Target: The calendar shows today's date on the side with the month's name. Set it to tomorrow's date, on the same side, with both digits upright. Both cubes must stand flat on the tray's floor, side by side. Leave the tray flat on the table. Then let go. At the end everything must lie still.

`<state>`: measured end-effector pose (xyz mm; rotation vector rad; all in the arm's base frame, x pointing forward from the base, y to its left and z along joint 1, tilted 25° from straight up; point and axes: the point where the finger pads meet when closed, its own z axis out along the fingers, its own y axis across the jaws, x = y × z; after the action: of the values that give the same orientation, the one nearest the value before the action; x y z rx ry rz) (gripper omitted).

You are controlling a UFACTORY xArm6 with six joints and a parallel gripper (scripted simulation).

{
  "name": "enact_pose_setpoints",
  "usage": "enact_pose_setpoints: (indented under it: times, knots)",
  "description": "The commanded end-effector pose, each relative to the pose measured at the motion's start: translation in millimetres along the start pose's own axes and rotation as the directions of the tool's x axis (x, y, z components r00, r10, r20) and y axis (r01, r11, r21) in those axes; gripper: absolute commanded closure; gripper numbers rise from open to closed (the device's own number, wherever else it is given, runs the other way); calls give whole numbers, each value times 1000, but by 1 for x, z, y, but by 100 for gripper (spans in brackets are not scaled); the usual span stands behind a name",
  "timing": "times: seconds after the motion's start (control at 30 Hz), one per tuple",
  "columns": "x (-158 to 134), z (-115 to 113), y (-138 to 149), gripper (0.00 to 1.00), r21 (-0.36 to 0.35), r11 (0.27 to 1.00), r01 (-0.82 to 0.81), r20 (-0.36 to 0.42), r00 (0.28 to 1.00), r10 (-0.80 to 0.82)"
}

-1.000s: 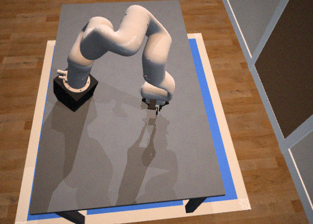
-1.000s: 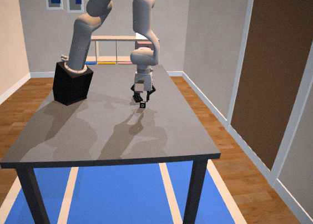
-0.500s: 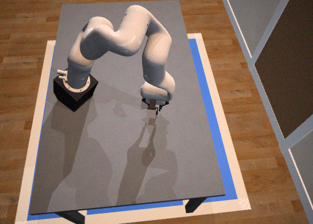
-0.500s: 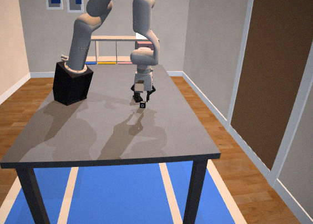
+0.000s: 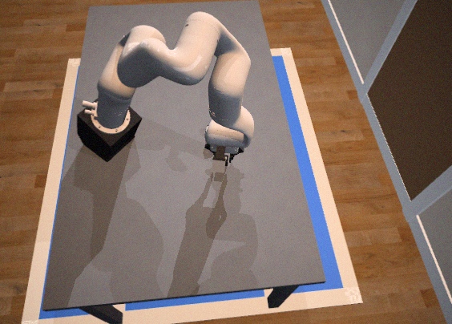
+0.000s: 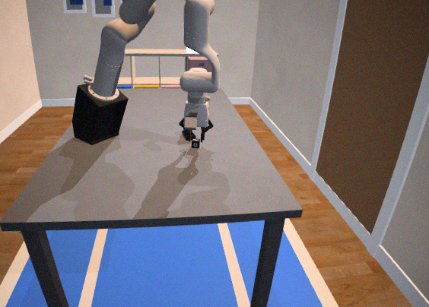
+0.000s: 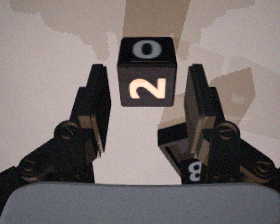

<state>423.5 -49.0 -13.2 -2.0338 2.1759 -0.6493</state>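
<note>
A black digit cube (image 7: 145,71) stands on the grey table with a 2 on its top face and a 0 on its far face. It also shows in the exterior view (image 6: 195,144) as a small dark cube with a 0 toward that camera. My gripper (image 7: 147,96) points straight down over it, and its fingers stand apart on either side of the cube with a gap on each side. It also shows in the exterior view (image 6: 195,136) and in the top view (image 5: 224,158). A second black cube (image 7: 193,171) is partly hidden behind the right finger; its digit looks like an 8. The tray is partly in view behind the right finger; no month name is in view.
The arm's black base block (image 6: 100,114) stands at the table's back left. The table's right edge (image 6: 266,156) lies some way right of the gripper. A low shelf (image 6: 160,68) stands against the back wall.
</note>
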Motion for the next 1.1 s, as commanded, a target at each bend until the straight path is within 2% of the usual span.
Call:
enact_pose_setpoints:
  times: [0.0, 0.3, 1.07]
  knots:
    - [0, 5, -1, 51, 4, 1000, 0, 1, 1000, 0]
    - [0, 16, -1, 51, 4, 1000, 0, 1, 1000, 0]
    - [0, 16, -1, 51, 4, 1000, 0, 1, 1000, 0]
